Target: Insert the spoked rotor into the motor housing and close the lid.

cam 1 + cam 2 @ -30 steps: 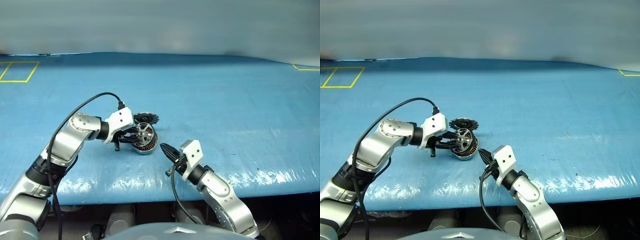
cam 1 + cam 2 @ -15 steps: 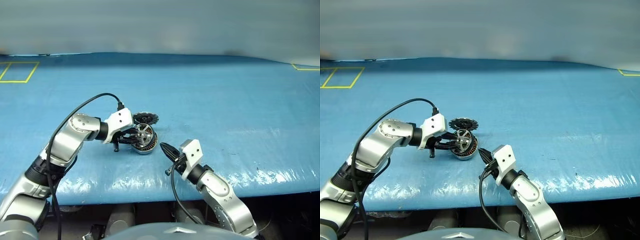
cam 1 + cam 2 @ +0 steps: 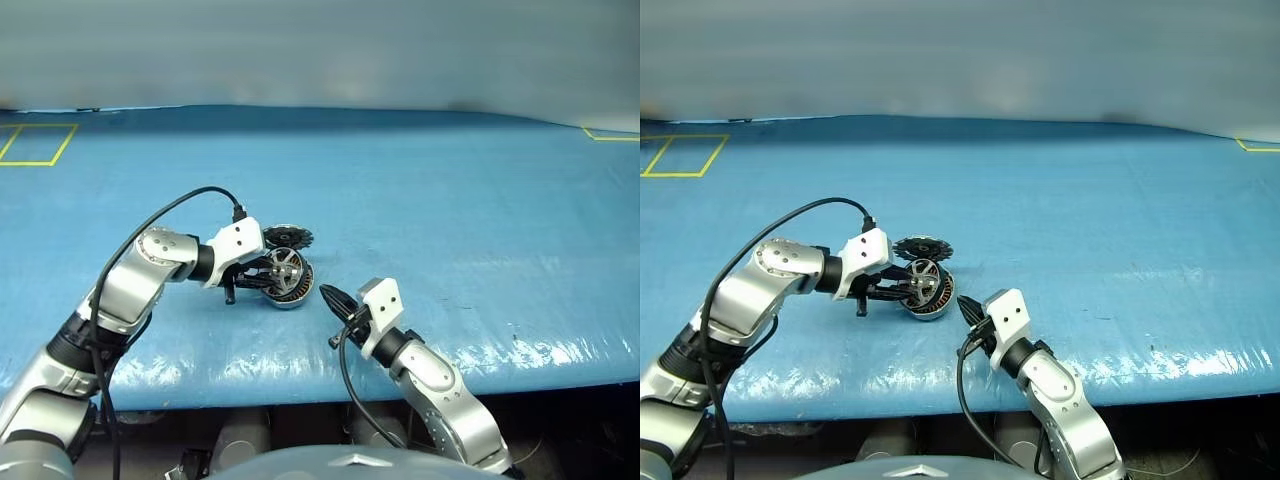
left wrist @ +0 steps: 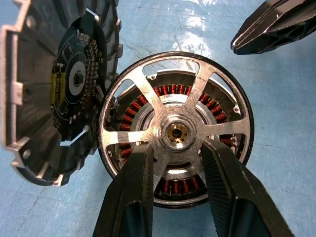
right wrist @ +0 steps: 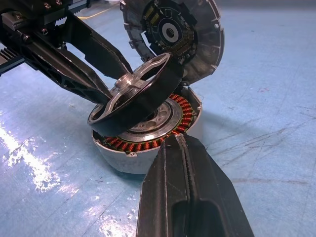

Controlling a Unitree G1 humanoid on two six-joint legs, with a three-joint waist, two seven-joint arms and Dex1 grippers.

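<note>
Jaws: our left gripper (image 4: pixel 177 163) is clamping the spoked rotor (image 4: pixel 176 132), right gripper (image 5: pixel 183 163) closed | rotor is sitting tilted on the motor housing (image 5: pixel 148 148) | risk: we are jamming it if pressed crooked.

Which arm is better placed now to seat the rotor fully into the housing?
Probably left: the left gripper already grips the spoked rotor, tilted on the motor housing. The right gripper is shut beside it.

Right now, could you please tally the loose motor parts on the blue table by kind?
Shiny silver spoked rotor, held tilted by the left gripper: 1
Round grey metal motor housing with copper windings: 1
Dark toothed round lid, leaning against the housing: 1
Total: 3
</note>
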